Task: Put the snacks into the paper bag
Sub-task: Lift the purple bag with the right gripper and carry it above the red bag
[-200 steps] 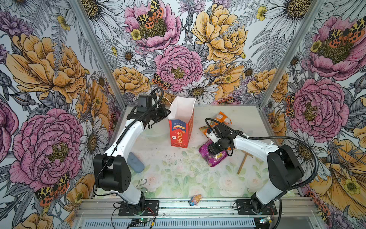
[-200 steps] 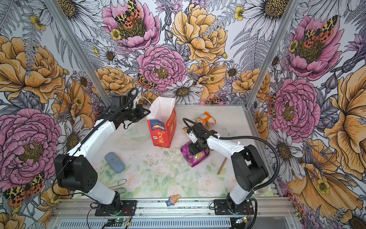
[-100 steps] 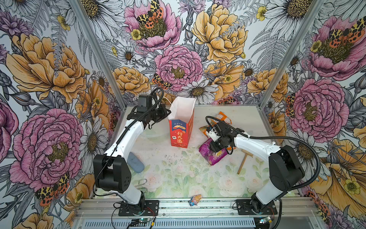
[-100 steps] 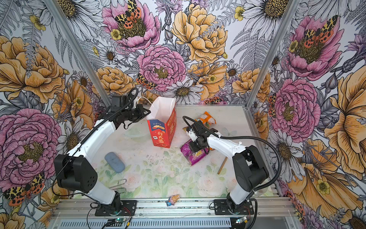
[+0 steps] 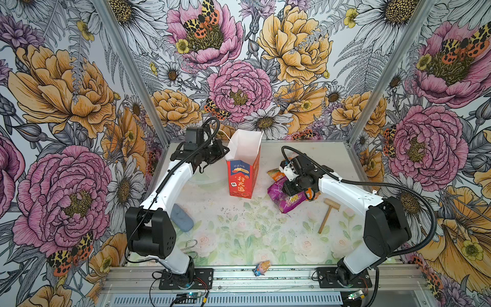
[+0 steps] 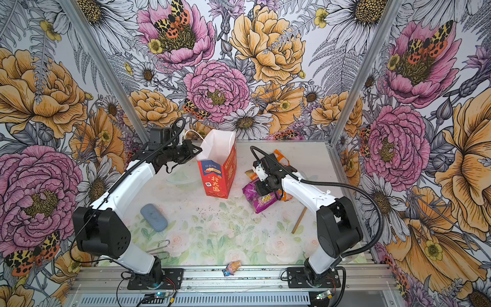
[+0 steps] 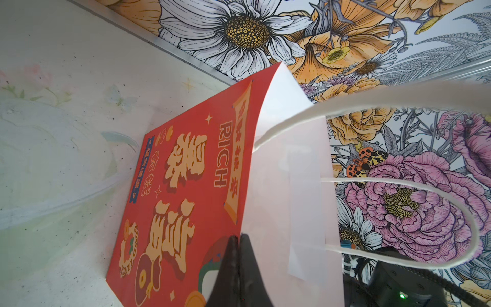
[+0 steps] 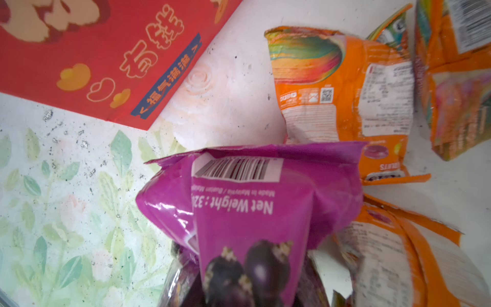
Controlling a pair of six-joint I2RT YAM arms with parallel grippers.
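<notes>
The red paper bag (image 5: 243, 175) (image 6: 220, 172) stands upright and open mid-table, white inside. My left gripper (image 5: 225, 152) (image 7: 239, 240) is shut on its top rim, one finger outside and one inside. To the bag's right lies the purple packet (image 5: 288, 203) (image 8: 252, 207), and my right gripper (image 5: 287, 190) (image 6: 259, 190) is shut on its crumpled end. In the right wrist view the packet bulges up and hides the fingers. Three orange packets (image 8: 345, 101) (image 8: 457, 93) (image 8: 398, 260) lie around it. In a top view the arm partly covers these orange packets (image 5: 276, 174).
A small wooden mallet (image 5: 328, 216) lies right of the purple packet. A blue-grey pad (image 5: 182, 220) and a wire clip (image 5: 190, 244) lie by the left arm's base. A tiny wrapped candy (image 5: 261, 267) sits at the front rail. A clear plastic dish (image 5: 207, 175) rests left of the bag.
My right gripper's jaws have closed in on the purple packet, bunching its end. The left arm and the bag have not moved.
</notes>
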